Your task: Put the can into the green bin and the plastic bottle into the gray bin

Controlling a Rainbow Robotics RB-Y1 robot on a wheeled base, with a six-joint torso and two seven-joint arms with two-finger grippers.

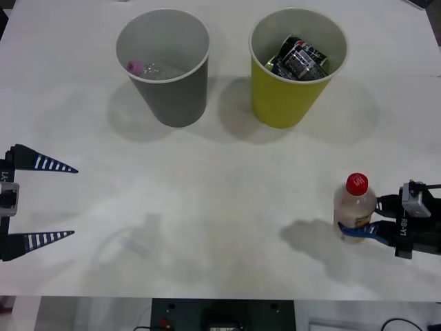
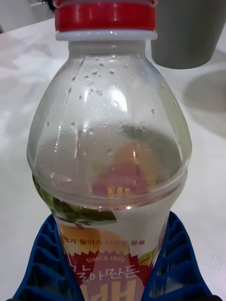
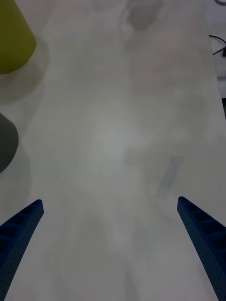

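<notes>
The plastic bottle (image 1: 355, 207) stands upright near the table's front right, clear with a red cap and a yellow-orange label. My right gripper (image 1: 360, 231) is shut on its lower body, and its blue fingers (image 2: 44, 254) press both sides of the plastic bottle (image 2: 110, 155) at the label. At the back, the green bin (image 1: 284, 103) holds a dark can (image 1: 304, 58). The gray bin (image 1: 180, 96) stands to its left. My left gripper (image 1: 74, 201) hangs open at the table's left edge, nothing between its fingers (image 3: 21, 230).
A clear pink-capped bottle (image 1: 138, 67) lies inside the gray bin. The right wrist view has the gray bin (image 2: 188, 33) behind the bottle. The left wrist view has the green bin (image 3: 13, 40) and the gray bin (image 3: 5, 141) at one side, bare white table (image 3: 117, 117) between.
</notes>
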